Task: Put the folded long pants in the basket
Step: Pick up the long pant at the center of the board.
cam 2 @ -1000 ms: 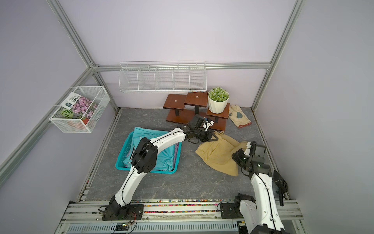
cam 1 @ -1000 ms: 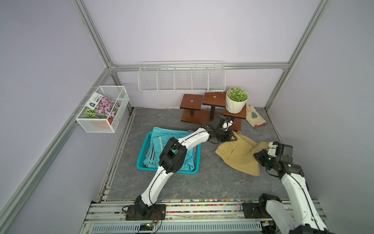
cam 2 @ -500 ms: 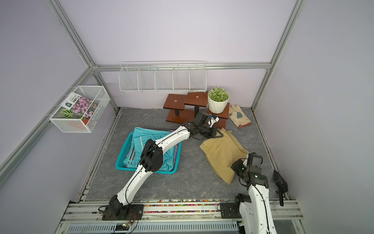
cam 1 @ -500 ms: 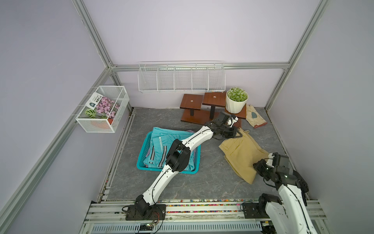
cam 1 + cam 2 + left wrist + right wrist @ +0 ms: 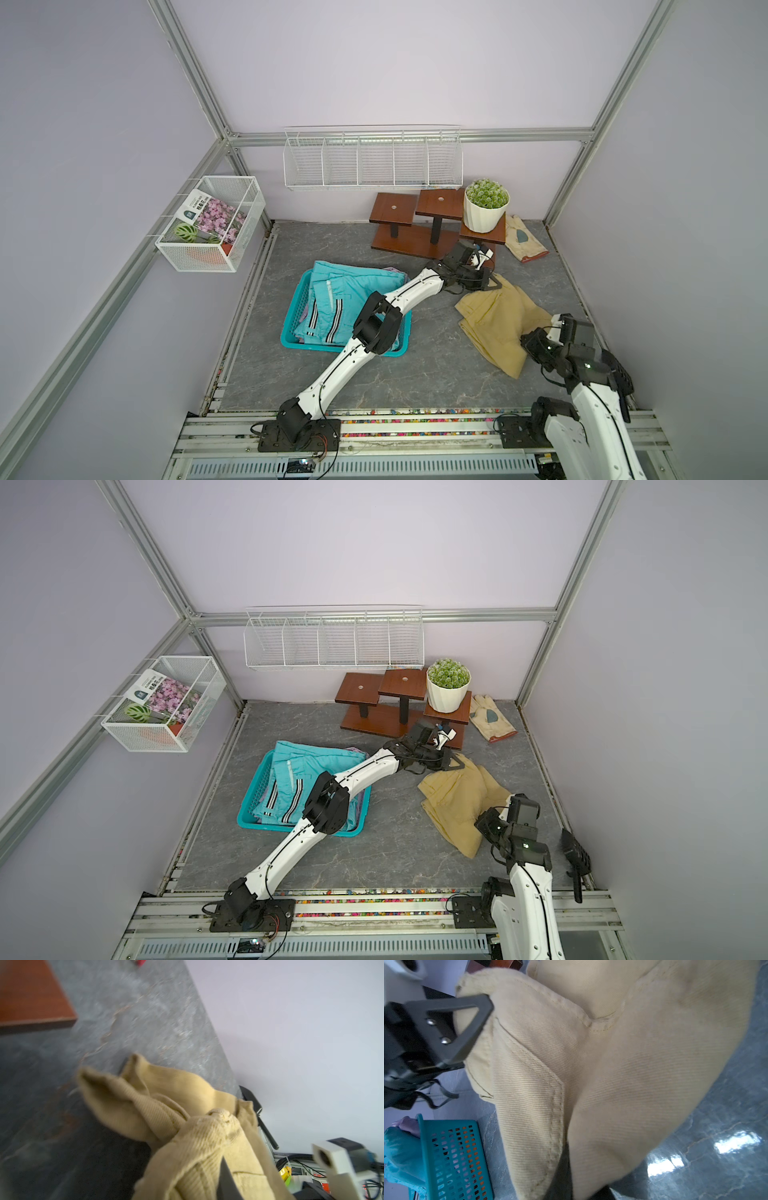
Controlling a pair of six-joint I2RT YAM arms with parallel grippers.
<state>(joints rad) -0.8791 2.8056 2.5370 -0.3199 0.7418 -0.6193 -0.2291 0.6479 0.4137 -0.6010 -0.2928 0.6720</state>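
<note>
Plain khaki pants [image 5: 496,326], a teal basket [image 5: 296,307] — teal pants [image 5: 347,286] with black-and-white stripes.

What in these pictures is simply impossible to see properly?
- Orange folded trousers: only glints through the teal plastic basket's grid in the right wrist view; teal striped trousers cover them in both top views.
- Right end effector tips: buried in the khaki cloth trousers.
- Left wrist view: motion-blurred.

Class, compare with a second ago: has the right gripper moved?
Yes. The right gripper, shut on the khaki pants, has drawn back toward the front rail, away from the plant pot.
</note>
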